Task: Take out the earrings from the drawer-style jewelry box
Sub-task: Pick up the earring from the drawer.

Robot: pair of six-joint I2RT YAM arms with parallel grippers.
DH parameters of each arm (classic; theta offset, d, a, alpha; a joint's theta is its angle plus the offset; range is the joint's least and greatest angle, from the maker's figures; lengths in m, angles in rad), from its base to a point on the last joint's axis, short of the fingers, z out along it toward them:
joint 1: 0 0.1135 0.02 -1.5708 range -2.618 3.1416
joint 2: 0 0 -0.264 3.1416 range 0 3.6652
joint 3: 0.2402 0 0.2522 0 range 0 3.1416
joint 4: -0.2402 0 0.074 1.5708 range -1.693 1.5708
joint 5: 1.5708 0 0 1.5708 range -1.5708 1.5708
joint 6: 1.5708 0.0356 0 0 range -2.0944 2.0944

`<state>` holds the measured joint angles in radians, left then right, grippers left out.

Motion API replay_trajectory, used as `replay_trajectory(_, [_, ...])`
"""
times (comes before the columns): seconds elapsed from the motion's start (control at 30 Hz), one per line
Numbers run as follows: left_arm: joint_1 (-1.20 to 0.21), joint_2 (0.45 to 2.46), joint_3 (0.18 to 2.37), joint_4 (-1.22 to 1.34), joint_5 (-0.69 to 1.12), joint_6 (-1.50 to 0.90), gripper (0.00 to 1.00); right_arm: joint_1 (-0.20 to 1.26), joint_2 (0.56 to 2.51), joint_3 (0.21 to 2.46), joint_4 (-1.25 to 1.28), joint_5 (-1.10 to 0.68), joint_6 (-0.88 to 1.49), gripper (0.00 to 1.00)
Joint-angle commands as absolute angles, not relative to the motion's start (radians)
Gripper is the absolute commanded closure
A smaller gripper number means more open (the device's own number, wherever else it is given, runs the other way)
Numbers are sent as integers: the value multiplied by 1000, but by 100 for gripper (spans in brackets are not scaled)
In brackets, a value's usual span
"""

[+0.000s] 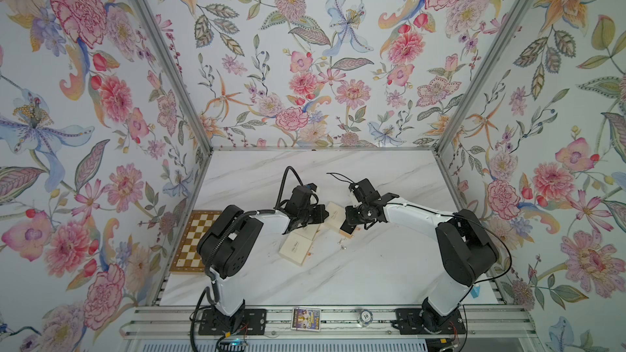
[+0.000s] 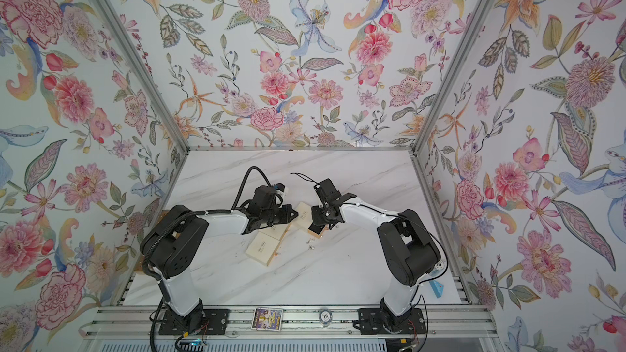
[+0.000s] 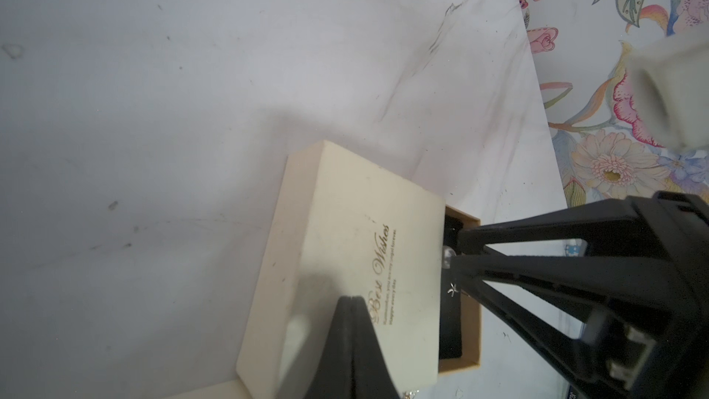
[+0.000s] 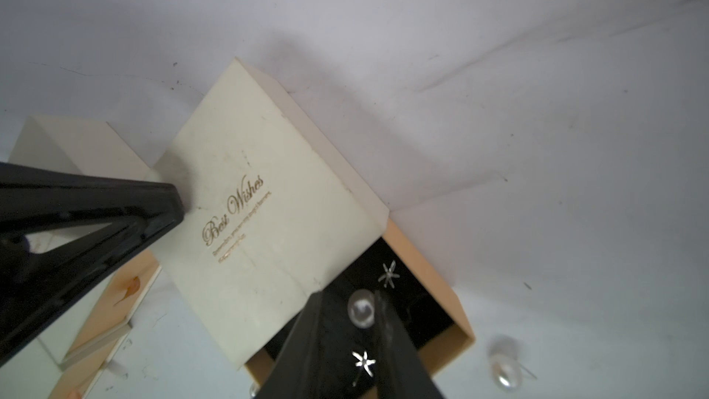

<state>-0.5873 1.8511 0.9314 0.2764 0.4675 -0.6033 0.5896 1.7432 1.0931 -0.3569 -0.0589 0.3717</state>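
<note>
Right wrist view: pearl earring between part-open jaws inside the open drawer.
Left gripper (image 3: 347,298), jaws together, presses its tip on the cream lid of the jewelry box (image 4: 268,193); the drawer (image 4: 426,259) stands partly out, black-lined. Right gripper (image 4: 347,295) reaches into it, jaws part open at a round pearl earring (image 4: 361,308); two star earrings (image 4: 388,274) lie on the lining just beside it. In both top views (12 o'clock = back wall) the box sits mid-table between the two grippers, drawer end toward 5 o'clock. Loose earrings (image 1: 343,247) lie on the marble table (image 1: 372,265) at 6 o'clock of the drawer, near it but apart. Second cream box (image 1: 296,247) lies at 7 o'clock of the first; chessboard (image 1: 189,242) at 9 o'clock, by the table edge.
</note>
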Motion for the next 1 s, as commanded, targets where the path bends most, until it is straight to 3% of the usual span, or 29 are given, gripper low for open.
replay_trajectory(0.0, [-576,1847,904,189,456,-600,100,594,1768,1117,-388,-41,379,75])
replay_trajectory(0.97, [-577,1850,899,195,456,-603,100,586,1786,1116,-370,-44,375,75])
